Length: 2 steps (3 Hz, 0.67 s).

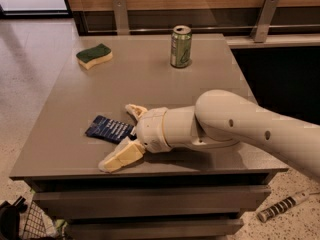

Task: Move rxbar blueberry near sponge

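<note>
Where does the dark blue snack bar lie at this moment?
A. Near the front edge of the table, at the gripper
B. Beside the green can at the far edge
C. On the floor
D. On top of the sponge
A: the rxbar blueberry lies flat near the front edge of the table, one end between the open fingers of the gripper, well apart from the sponge and the can.
</note>
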Available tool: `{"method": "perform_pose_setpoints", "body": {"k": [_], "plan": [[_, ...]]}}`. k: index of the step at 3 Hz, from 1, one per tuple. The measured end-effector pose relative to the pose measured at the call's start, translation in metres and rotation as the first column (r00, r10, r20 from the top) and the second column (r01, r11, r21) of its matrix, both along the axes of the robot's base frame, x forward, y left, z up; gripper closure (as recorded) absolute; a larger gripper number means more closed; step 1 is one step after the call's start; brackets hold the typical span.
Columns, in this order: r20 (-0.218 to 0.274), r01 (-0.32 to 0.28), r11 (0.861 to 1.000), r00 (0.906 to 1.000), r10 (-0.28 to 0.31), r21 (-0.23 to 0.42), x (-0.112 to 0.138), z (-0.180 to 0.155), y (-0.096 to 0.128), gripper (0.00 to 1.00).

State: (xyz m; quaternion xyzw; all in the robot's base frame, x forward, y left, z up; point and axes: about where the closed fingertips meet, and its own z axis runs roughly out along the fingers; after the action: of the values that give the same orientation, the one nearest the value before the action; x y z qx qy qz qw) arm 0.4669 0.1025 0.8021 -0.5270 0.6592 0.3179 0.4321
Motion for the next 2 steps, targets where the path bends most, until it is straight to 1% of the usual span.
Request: {"method": "perform_pose_setpoints", "body": {"k": [1, 2], "plan": [[0.0, 0.0, 1.0, 1.0, 0.0, 0.0, -0.0001, 0.0057, 0.0001, 0.73], [0.0, 0.0, 1.0, 1.0, 0.0, 0.0, -0.0001, 0.009, 0.0002, 1.0]]}}
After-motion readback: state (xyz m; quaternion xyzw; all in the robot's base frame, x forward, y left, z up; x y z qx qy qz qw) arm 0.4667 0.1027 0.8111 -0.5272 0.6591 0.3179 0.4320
